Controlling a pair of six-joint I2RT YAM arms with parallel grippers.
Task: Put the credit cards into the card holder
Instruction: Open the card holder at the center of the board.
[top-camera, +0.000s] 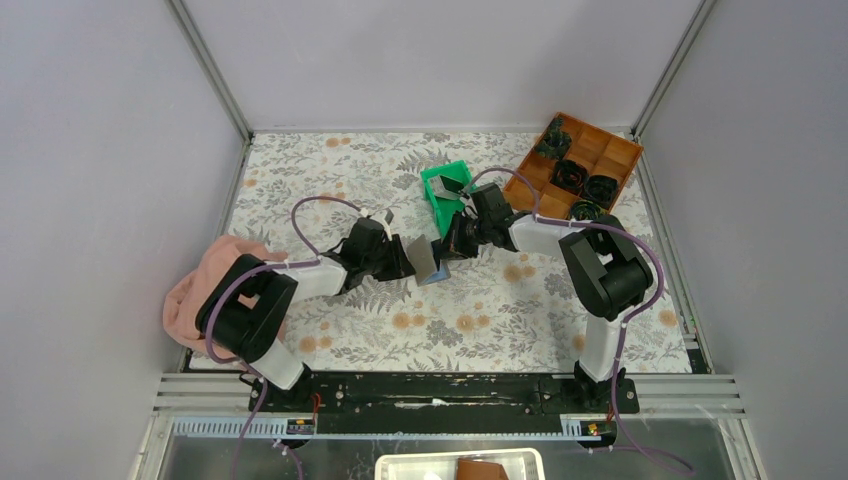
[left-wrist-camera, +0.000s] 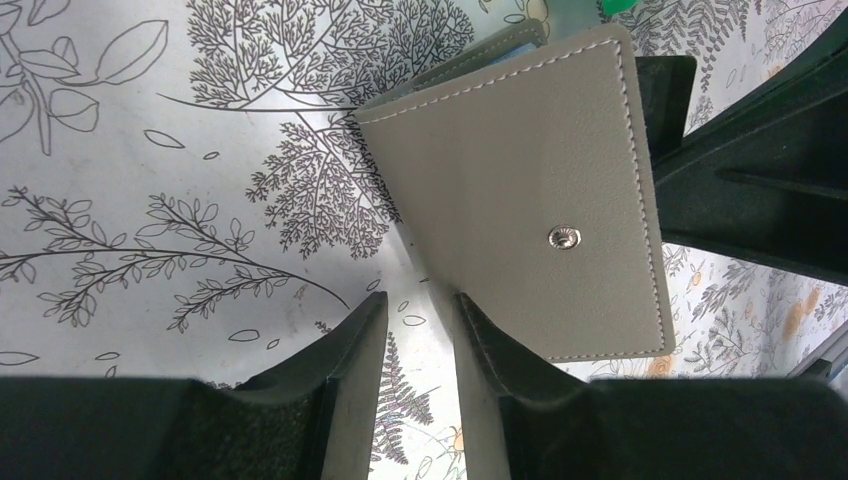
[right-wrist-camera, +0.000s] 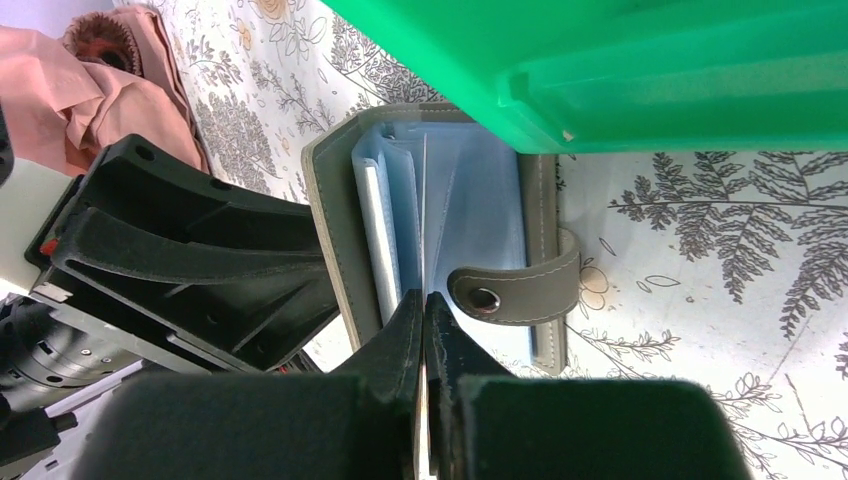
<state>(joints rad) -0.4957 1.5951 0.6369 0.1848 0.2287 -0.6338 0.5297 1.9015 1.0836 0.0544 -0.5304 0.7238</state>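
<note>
Right gripper (right-wrist-camera: 424, 300) has its jaws pressed together, tips at the blue sleeves of the open holder (right-wrist-camera: 450, 200). A thin bright edge shows between them, and what it belongs to I cannot tell. Left gripper (left-wrist-camera: 422, 300) shows its fingers apart with the floral cover visible between them. One finger overlaps the holder's lower corner, but whether they pinch it I cannot tell.

Table (top-camera: 330, 170) is spread with a floral cover. Tray (top-camera: 610, 150), brown and partitioned, lies right of the bin (top-camera: 434, 203) and a little farther back, with dark pieces (top-camera: 570, 176) in several compartments. Pink cloth (top-camera: 205, 285) is bunched well to the left of the bin. The bin is green.

The holder lies just beside the bin on its near side, between the two grippers. It is opened, with its grey cover tilted up off the table on the left gripper's side. Its strap (right-wrist-camera: 515, 290) is unfastened and curls over the other cover. Two cards (top-camera: 450, 186), one pale and one dark, lie inside the bin.
</note>
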